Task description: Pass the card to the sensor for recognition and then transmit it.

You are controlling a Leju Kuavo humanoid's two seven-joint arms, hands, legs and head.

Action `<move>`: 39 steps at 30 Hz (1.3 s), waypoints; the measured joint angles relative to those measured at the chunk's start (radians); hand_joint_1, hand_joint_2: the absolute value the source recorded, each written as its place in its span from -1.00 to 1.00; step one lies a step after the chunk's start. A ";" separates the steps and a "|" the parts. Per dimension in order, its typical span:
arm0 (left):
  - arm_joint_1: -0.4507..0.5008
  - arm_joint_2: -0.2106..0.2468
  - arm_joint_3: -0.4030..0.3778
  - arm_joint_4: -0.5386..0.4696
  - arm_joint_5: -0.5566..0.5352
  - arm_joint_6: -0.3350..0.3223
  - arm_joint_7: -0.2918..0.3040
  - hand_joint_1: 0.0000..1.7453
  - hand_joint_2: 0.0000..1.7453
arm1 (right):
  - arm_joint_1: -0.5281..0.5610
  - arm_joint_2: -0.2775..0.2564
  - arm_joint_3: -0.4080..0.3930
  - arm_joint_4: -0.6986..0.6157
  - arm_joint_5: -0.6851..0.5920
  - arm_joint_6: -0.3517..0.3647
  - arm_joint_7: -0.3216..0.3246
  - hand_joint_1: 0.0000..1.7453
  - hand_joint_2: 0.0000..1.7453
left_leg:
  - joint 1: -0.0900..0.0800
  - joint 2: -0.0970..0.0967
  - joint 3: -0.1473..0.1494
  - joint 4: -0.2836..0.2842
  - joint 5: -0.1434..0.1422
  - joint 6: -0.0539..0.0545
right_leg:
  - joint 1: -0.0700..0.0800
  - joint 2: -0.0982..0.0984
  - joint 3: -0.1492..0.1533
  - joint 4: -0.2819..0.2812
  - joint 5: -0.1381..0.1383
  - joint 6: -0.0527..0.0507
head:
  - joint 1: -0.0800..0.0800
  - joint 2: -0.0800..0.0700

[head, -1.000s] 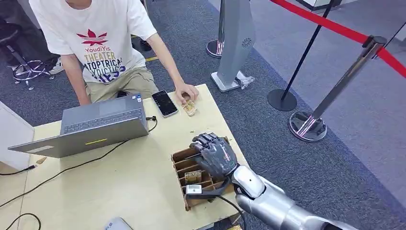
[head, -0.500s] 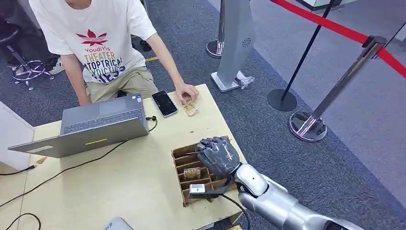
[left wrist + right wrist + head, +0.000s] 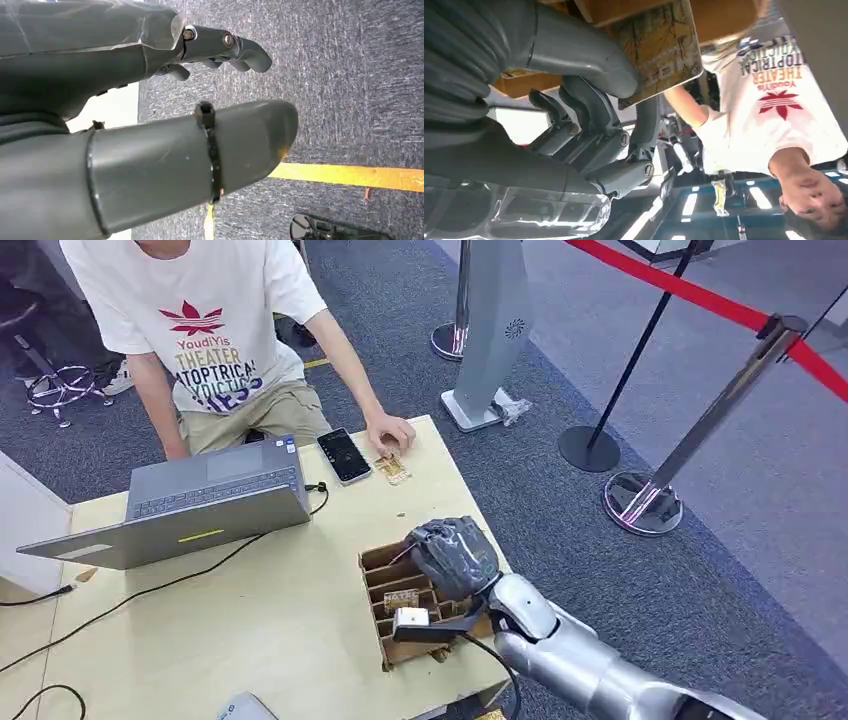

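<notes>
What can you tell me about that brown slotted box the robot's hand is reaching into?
The slotted box looks like brown cardboard or thin wood, open on top and split by thin dividers into narrow slots. It sits flat near the table's front right corner. A patterned card stands in a middle slot. The right hand hangs over its far end and, in the wrist view, pinches another card. The right wrist's small white camera with a cable hangs over its near part.

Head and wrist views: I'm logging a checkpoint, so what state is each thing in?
Right hand: over the slotted box, pinching a card.
Card: held between thumb and fingers.
Slotted box: on the table, another card in a slot.
Left hand: holds nothing, hanging over carpet.
Laptop: open.
Phone: flat, screen dark.
</notes>
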 joint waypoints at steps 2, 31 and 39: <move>0.000 0.000 0.000 0.000 -0.005 -0.001 -0.001 -1.00 -1.00 | -0.005 0.005 0.000 -0.012 -0.048 0.017 -0.019 0.90 1.00 | 0.000 0.000 0.000 0.000 0.000 0.000 | 0.000 0.000 0.000 0.000 0.000 0.000 | 0.000 0.000; -0.017 -0.002 -0.027 0.000 -0.095 0.000 -0.021 -1.00 -1.00 | -0.203 0.223 -0.059 -0.135 -0.345 0.185 -0.103 0.94 1.00 | 0.000 0.000 0.001 0.000 0.001 0.000 | 0.000 0.001 0.000 0.001 0.000 0.000 | 0.000 0.000; -0.025 -0.002 -0.061 0.000 -0.127 0.002 -0.021 -1.00 -1.00 | -0.375 0.316 -0.074 0.054 -0.333 0.156 -0.075 1.00 1.00 | 0.000 0.000 0.001 0.000 0.001 0.000 | 0.000 0.000 0.000 0.001 0.001 0.000 | 0.000 0.000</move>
